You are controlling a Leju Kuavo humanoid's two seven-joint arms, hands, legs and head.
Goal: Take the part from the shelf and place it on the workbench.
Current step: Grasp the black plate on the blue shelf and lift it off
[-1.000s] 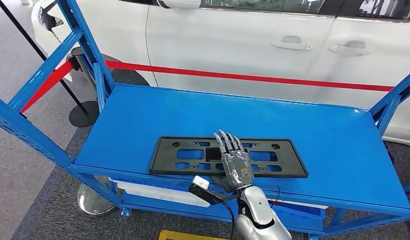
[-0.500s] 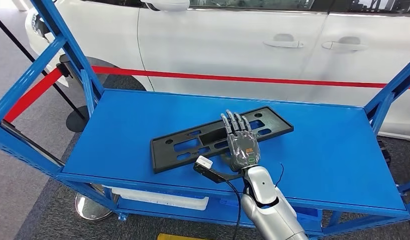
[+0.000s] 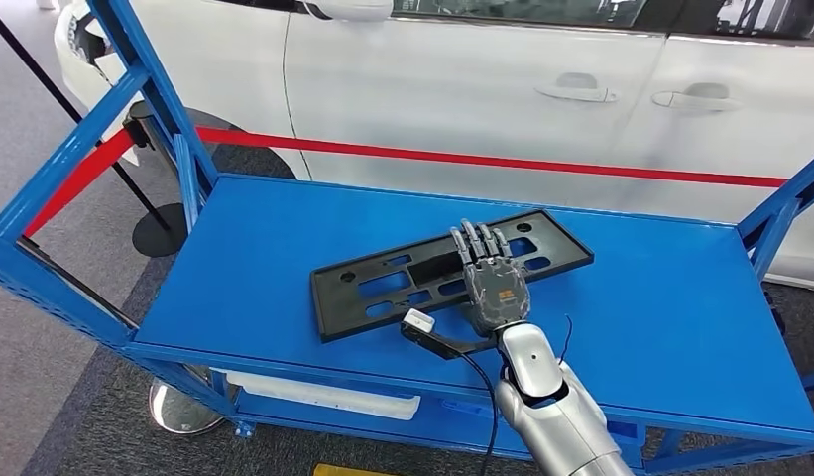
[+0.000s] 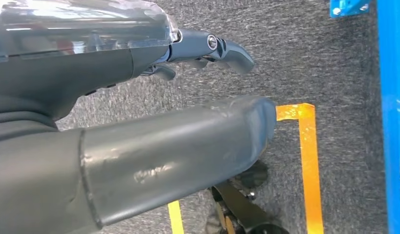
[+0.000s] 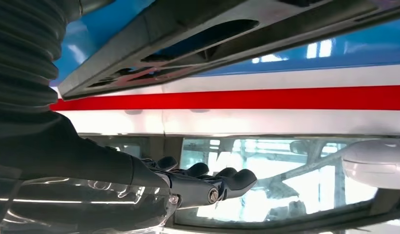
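The part is a flat black plate (image 3: pixel 403 283) with several cut-outs, lying slantwise on the blue shelf (image 3: pixel 660 317), its right end toward the back. My right hand (image 3: pixel 492 283) is on its middle, fingers stretched flat across the top; the thumb is hidden beneath. In the right wrist view the plate (image 5: pixel 212 39) runs close past my right hand (image 5: pixel 188 187), and its edge looks raised off the shelf. My left hand (image 4: pixel 139 97) hangs over the carpeted floor with nothing in it, fingers (image 4: pixel 212 46) apart from the thumb.
A white car (image 3: pixel 502 89) stands right behind the shelf, with a red barrier belt (image 3: pixel 482 159) and a stanchion base (image 3: pixel 163 228) at the left. Blue uprights (image 3: pixel 150 89) frame both ends of the shelf. Yellow floor tape (image 4: pixel 305 146) lies below.
The black plate has swung from square with the shelf's front edge to a slant, right end toward the back, moving with my right hand. The head view has shifted a little.
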